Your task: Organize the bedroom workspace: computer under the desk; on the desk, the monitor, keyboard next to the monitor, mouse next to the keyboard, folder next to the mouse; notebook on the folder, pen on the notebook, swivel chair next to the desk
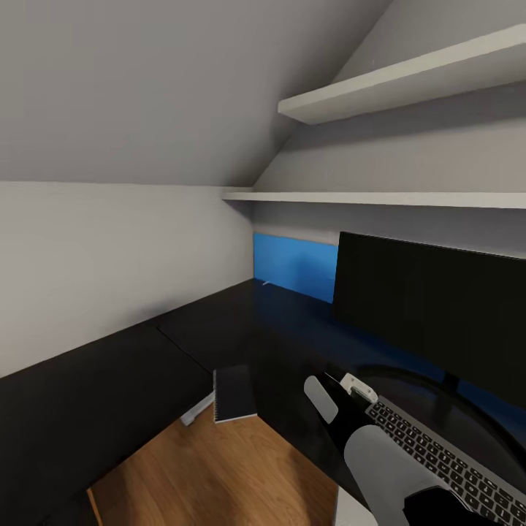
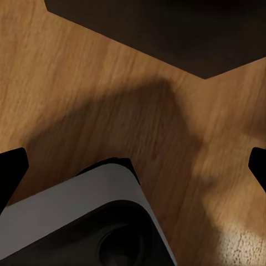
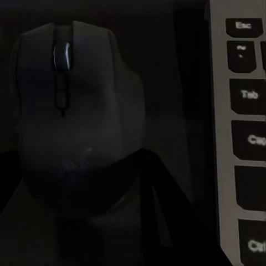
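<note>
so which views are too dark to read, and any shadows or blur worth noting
Right wrist view: very dim, the black mouse barely separates from the black desk, though the keyboard legends read, slightly soft. Left wrist view: well lit, with a broad soft shadow on the wood floor. Head view: evenly lit, the monitor plain black with no glare.

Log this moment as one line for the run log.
stage: mouse placement | right gripper: over desk, state unclear | mouse: on desk beside keyboard | monitor: on desk | notebook: at desk edge
</note>
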Tool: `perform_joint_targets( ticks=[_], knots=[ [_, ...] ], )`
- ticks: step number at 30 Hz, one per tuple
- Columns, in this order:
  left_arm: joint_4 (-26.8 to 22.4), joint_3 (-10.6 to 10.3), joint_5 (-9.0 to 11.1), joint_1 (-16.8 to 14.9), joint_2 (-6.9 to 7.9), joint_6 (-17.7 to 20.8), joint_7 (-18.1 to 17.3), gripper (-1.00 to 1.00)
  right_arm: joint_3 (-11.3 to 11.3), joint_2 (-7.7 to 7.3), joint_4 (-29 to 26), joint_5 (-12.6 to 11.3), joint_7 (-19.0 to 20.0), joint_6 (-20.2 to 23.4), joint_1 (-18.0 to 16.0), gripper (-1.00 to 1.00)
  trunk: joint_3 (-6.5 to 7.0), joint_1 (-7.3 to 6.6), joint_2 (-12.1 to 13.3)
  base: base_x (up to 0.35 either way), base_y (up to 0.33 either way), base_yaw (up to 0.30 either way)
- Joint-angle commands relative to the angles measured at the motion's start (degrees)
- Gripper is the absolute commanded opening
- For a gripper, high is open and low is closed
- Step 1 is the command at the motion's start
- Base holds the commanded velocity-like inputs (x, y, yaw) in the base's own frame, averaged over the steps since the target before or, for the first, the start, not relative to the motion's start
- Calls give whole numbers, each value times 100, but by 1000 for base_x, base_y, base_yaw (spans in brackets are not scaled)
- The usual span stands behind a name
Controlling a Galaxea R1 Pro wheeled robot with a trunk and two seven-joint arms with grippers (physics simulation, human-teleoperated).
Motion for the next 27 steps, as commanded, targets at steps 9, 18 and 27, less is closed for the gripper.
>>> perform_joint_targets(
  ticks=[9, 18, 27],
  knots=[
    [-15, -10, 50, 3, 4, -19, 24, 100, 14, 0, -5, -15, -34, 42, -4, 100, -6, 0, -3, 0, 0, 0],
    [-15, -10, 42, 4, 4, -19, 24, 100, 16, 0, -5, -7, -42, 42, -4, 100, -6, 0, -3, 0, 0, 0],
    [-15, -10, 42, 5, 4, -19, 24, 100, 18, 0, -5, -7, -43, 42, -4, 100, -6, 0, -3, 0, 0, 0]
  ],
)
